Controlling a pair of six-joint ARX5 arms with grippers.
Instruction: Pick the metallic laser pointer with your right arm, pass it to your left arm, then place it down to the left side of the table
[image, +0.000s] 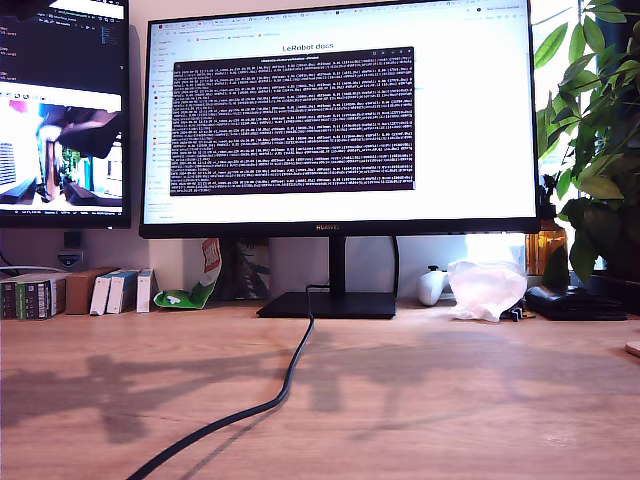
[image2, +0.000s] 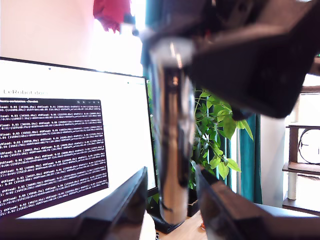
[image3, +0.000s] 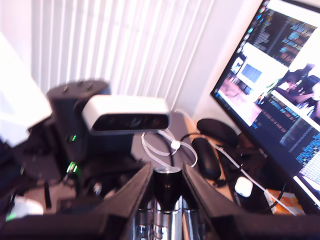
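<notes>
chrome metallic laser pointer (image2: 172, 150) pinched between both my first claw (image2: 167, 210) and second claw (image3: 167, 187).

Black cable (image: 262, 405) across bare table (image: 470, 400)

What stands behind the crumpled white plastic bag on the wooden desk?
Behind the crumpled white plastic bag a white game controller peeks out beside the wide monitor's black stand; anything directly behind the bag is covered.

Metallic laser pointer (image2: 172, 145): shiny chrome cylinder, upright, clamped between both tools, above table (image: 450, 400).
</notes>
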